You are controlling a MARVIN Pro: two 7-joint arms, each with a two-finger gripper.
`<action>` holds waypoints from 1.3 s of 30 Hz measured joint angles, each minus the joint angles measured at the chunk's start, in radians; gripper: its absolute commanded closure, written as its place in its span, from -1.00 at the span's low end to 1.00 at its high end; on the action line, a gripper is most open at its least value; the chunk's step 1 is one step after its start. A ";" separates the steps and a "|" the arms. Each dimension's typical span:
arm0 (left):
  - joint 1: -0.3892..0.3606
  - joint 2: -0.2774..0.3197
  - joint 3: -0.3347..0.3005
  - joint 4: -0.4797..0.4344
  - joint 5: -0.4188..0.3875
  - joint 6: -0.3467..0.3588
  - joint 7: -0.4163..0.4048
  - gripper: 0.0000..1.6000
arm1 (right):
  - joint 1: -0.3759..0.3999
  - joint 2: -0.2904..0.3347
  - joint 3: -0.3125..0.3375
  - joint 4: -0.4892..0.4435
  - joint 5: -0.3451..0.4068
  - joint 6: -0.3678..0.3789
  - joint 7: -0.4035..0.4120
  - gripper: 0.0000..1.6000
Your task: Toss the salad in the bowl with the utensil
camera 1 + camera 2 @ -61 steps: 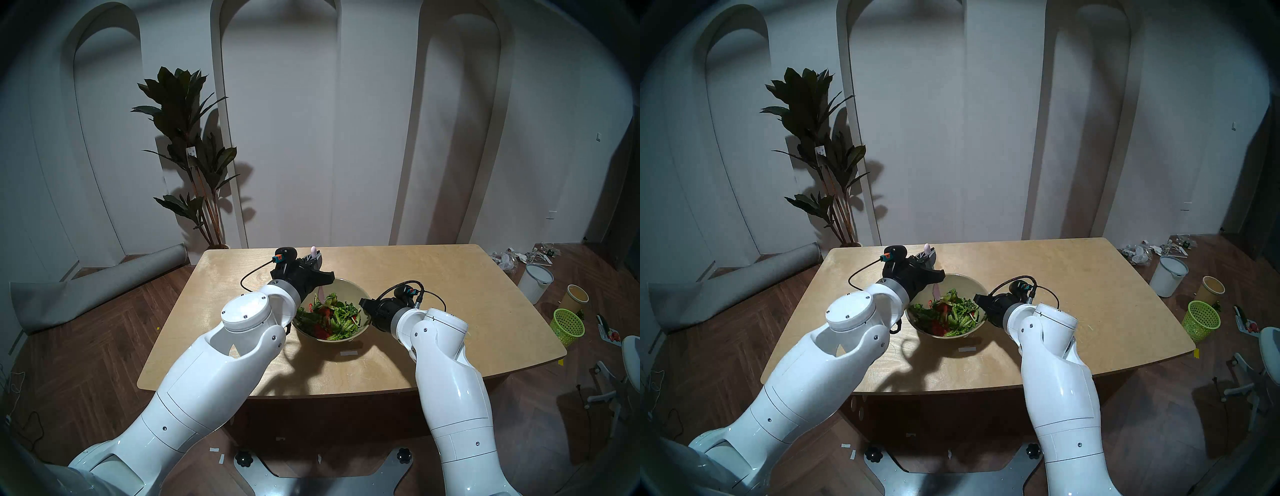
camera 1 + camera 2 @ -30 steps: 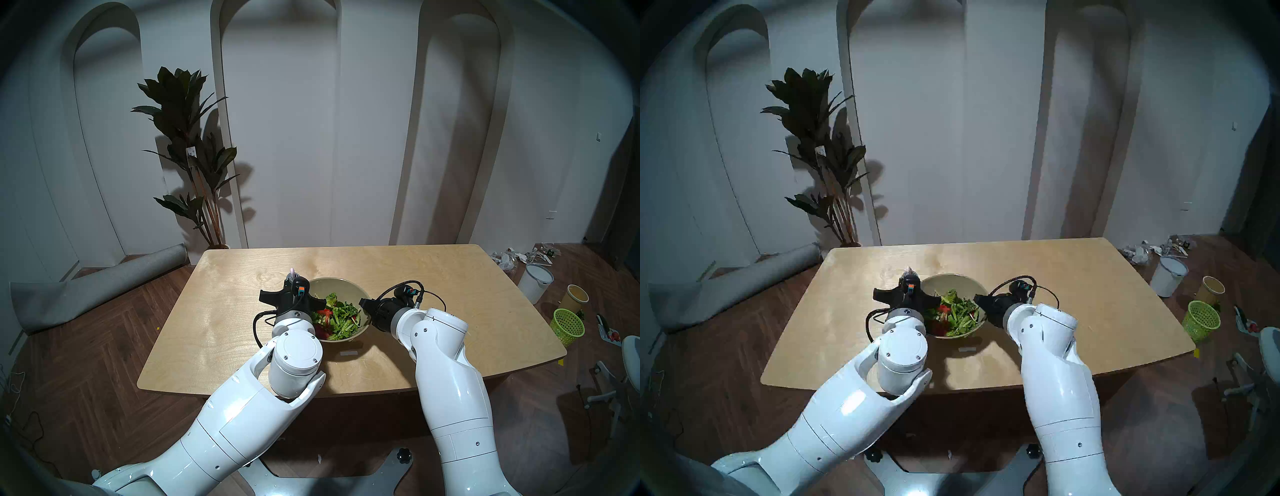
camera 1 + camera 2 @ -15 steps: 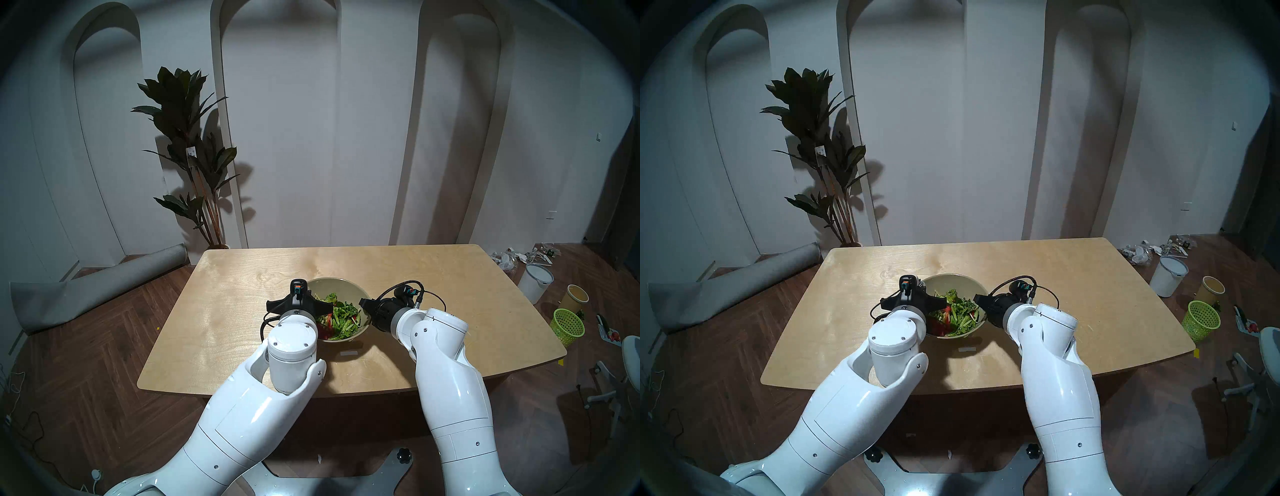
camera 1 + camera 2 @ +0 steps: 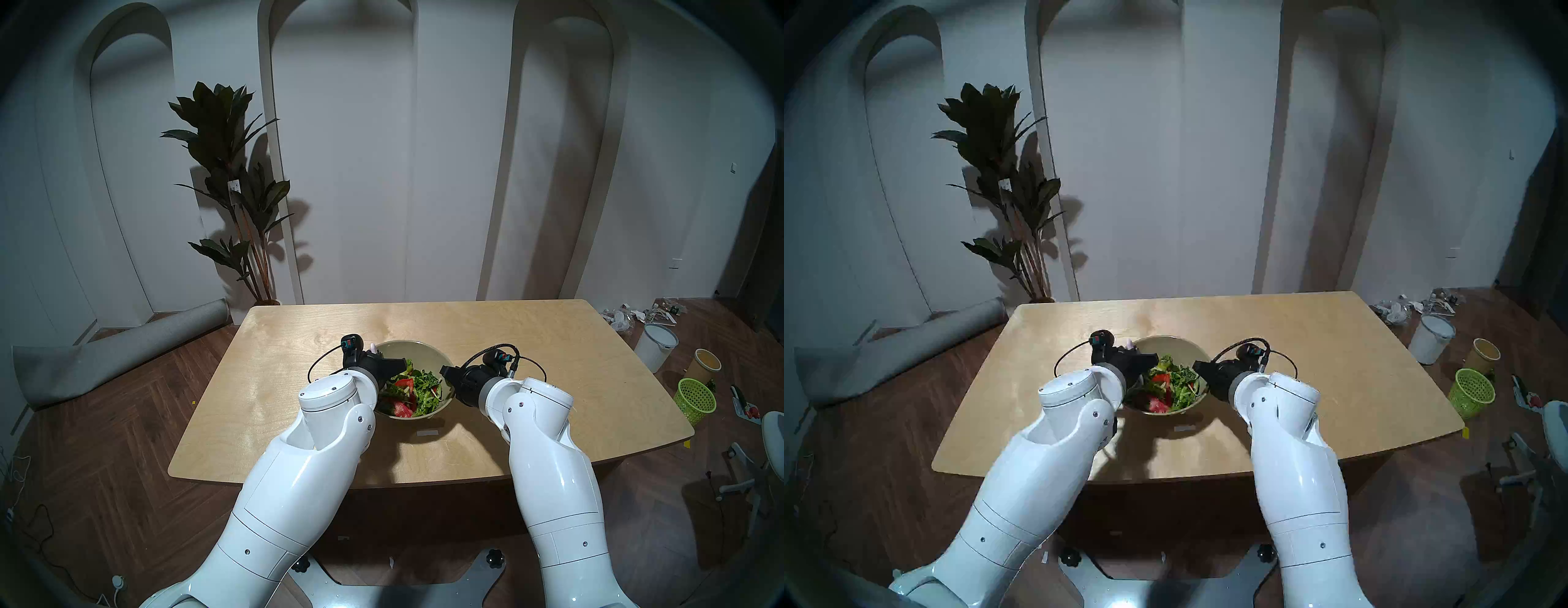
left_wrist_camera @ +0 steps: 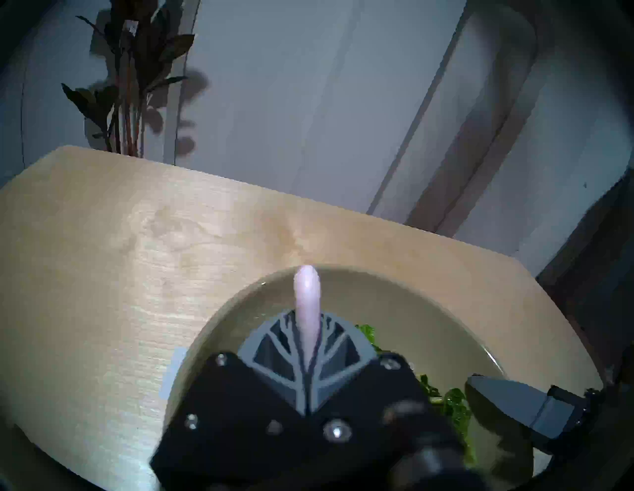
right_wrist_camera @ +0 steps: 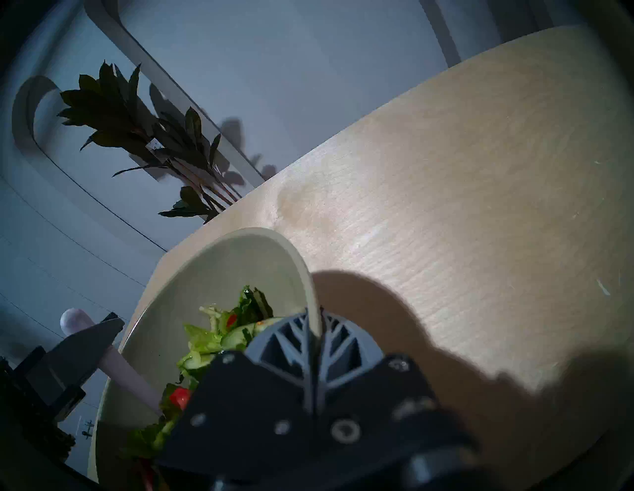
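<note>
A pale wooden bench [image 4: 297, 390] stood before a white wall with tall arched panels, and a leafy potted plant [image 4: 229, 170] stood on the floor behind its far left corner. Near the middle of the bench sat an olive-beige bowl [image 4: 418, 350] holding a salad [image 4: 413, 392] of chopped green leaves, pale stalks and red pieces, heaped toward the near side.

The left gripper [image 5: 307, 346] reached over the bowl's left rim, its jaws pressed together on the handle of a pale pink spoon [image 5: 307, 301]. The handle's rounded end stuck up past the fingers, and in the right wrist view the shaft slanted down into the greens; the spoon's head was hidden among the leaves.

The right gripper [image 6: 314, 337] was at the bowl's right side, its jaws pinched on the rim, one finger inside the bowl and one outside.

On the floor to the right stood a green mesh basket [image 4: 695, 401], a yellowish cup [image 4: 706, 364] and a white bucket [image 4: 655, 346]. A rolled grey mat [image 4: 123, 352] lay on the floor to the left.
</note>
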 measured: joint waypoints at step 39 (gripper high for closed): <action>0.128 0.172 0.075 -0.237 0.116 -0.169 -0.209 1.00 | 0.000 0.000 0.000 0.000 0.000 0.000 0.000 1.00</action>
